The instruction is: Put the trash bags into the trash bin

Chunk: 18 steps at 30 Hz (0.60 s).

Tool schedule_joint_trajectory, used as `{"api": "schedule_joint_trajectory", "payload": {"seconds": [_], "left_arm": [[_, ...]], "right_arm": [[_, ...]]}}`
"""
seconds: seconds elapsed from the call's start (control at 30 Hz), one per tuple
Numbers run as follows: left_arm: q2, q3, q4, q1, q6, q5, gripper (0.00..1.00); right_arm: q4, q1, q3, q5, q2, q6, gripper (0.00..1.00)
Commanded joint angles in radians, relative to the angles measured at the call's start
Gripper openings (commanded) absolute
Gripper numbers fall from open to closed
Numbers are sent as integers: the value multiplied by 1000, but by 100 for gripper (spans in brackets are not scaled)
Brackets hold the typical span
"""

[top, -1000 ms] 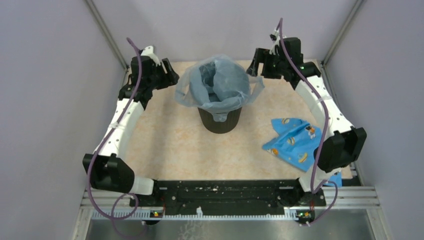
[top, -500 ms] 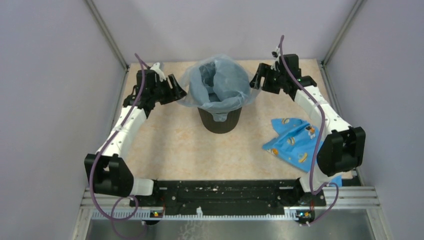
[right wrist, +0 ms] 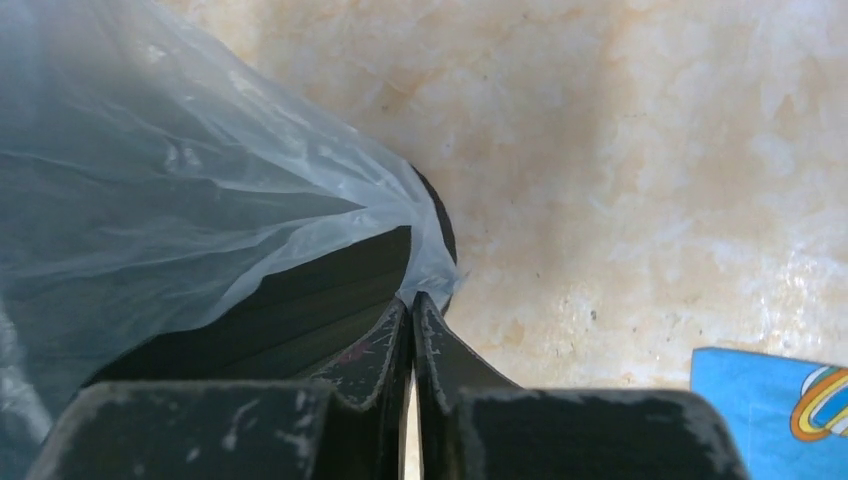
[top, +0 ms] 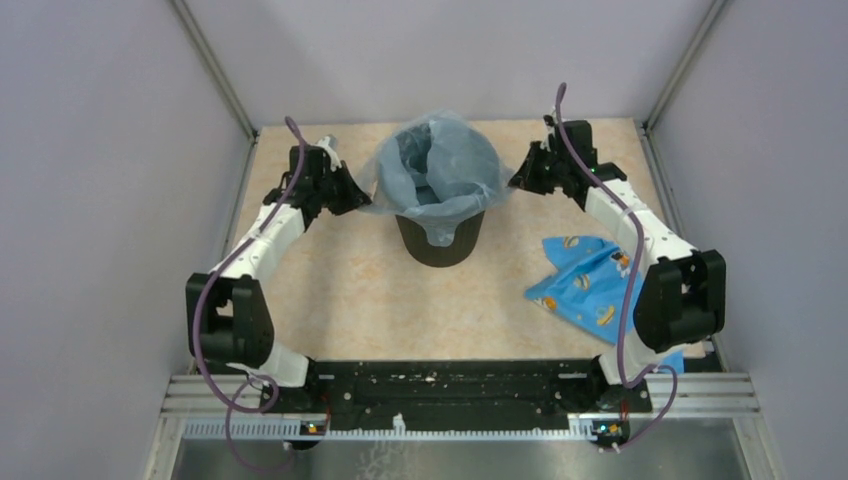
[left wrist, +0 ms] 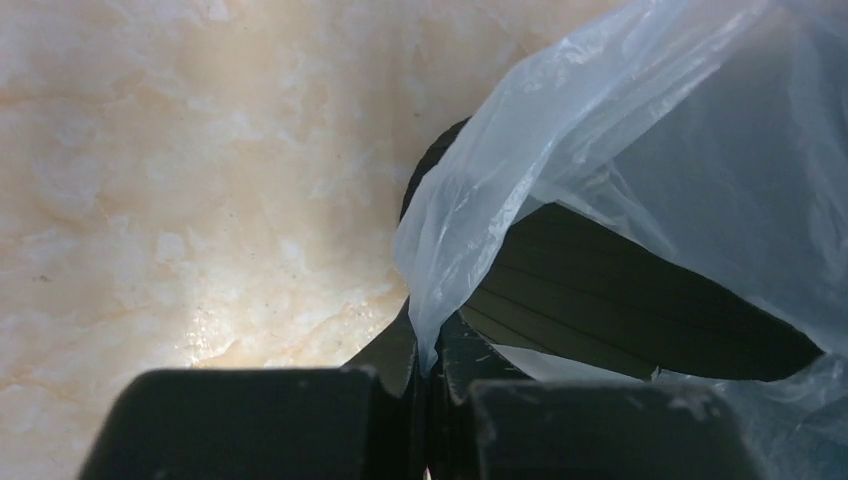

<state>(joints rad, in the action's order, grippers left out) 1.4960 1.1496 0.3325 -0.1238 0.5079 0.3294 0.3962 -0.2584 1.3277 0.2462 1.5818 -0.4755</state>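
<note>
The black trash bin (top: 440, 240) stands in the middle of the table with the pale grey-blue trash bag (top: 435, 165) draped in and over its mouth. My left gripper (top: 357, 200) is at the bag's left edge. In the left wrist view that gripper (left wrist: 430, 350) is shut on a fold of the bag (left wrist: 620, 140), with the bin's dark wall (left wrist: 620, 300) just beyond. My right gripper (top: 515, 180) is at the bag's right edge. Seen from the right wrist, this gripper (right wrist: 412, 305) is shut with the bag's corner (right wrist: 200, 200) pinched at its tips beside the bin (right wrist: 300, 300).
A blue patterned cloth (top: 590, 285) lies on the table to the right of the bin, and its corner (right wrist: 770, 400) shows in the right wrist view. Purple walls and metal frame posts enclose the beige tabletop (top: 340, 290).
Both arms have come down and inward to the bag's overhanging edges. Both grippers, open a second ago, have shut on the film.
</note>
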Motion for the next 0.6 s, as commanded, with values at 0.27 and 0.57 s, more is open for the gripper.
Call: {"api": "schedule_joint_trajectory", "payload": {"seconds": [0.27, 0.57], "left_arm": [[148, -57, -89, -5, 45, -23, 0], [234, -73, -95, -26, 76, -100, 0]], "right_arm": [[-122, 4, -139, -138, 74, 3, 0], [-165, 3, -207, -279, 129, 0, 0]]}}
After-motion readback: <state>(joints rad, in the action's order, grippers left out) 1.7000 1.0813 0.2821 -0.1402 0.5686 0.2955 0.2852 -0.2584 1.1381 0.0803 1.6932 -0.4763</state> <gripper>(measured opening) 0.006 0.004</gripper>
